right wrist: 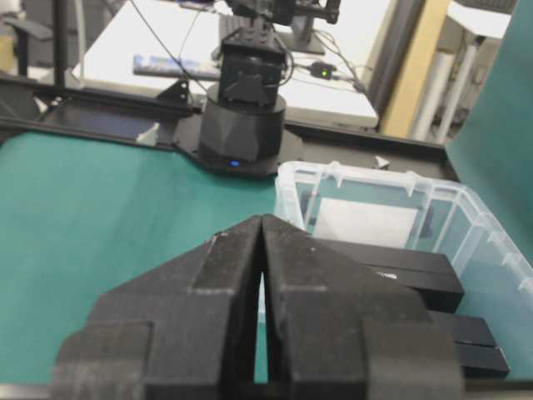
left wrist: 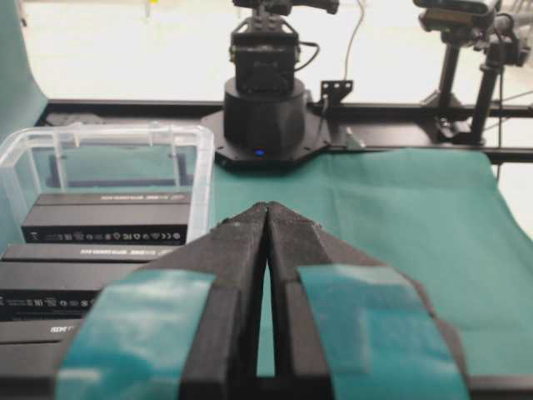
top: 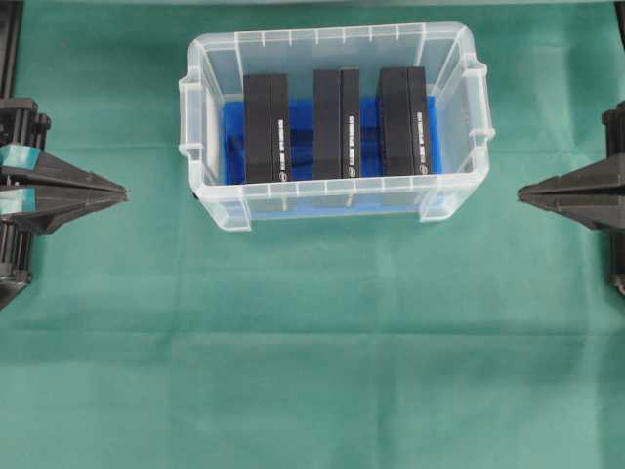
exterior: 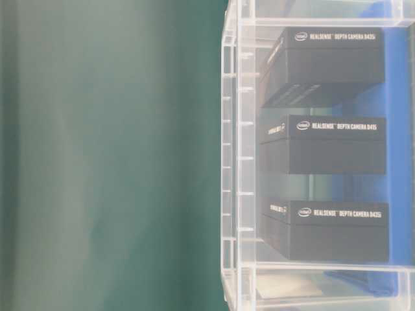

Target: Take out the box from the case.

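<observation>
The clear plastic case (top: 459, 93) stands on the green cloth at the back middle, with a blue cloth on its bottom. Three black boxes stand on edge inside it: a left box (top: 266, 128), a middle box (top: 337, 123) and a right box (top: 404, 121). The table-level view shows the same boxes (exterior: 324, 146) through the case wall (exterior: 235, 162). My left gripper (top: 125, 194) is shut and empty, well left of the case. My right gripper (top: 520, 193) is shut and empty, just right of it. Each wrist view shows its tips touching: left gripper (left wrist: 267, 206), right gripper (right wrist: 262, 218).
Green cloth (top: 312, 362) covers the table in front of the case. In the left wrist view the opposite arm's base (left wrist: 265, 108) stands beyond the cloth, with the case (left wrist: 200, 179) at the left. In the right wrist view the other base (right wrist: 243, 117) stands behind.
</observation>
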You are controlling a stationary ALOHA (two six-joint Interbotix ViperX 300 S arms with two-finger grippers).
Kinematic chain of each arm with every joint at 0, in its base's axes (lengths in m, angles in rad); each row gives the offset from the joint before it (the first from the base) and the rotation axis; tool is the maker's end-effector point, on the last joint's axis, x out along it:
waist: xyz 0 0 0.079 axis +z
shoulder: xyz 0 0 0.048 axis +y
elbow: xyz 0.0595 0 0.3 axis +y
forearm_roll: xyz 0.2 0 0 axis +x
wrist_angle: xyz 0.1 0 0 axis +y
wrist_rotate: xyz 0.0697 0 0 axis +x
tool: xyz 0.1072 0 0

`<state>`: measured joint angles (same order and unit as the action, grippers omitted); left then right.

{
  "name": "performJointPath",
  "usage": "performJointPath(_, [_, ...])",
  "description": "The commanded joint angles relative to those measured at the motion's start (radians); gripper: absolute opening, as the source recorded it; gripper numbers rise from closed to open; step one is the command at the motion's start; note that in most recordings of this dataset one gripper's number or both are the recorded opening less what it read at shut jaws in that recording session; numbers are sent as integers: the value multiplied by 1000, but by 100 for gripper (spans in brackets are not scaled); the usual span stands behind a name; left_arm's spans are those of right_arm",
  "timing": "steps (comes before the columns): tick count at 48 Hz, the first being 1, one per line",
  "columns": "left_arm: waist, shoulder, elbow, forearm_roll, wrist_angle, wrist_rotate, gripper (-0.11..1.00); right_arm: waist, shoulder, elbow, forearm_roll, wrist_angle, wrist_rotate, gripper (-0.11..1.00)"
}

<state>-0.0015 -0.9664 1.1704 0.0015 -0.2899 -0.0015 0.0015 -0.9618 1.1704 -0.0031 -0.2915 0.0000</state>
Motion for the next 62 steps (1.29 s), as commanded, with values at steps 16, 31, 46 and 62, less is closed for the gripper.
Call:
performJointPath(16, [-11, -15, -80, 11, 69, -14, 2, -2, 0, -163, 5, 239, 25, 1])
performJointPath(31, [-11, -28, -298, 11, 299, -12, 2, -2, -12, -362, 2, 405, 25, 1])
performJointPath(46, [-11, 8, -414, 11, 477, -14, 2, -2, 3, -419, 2, 485, 25, 1])
performJointPath(62, [-20, 20, -443, 9, 747, -143, 2, -8, 55, -474, -3, 879, 120, 1])
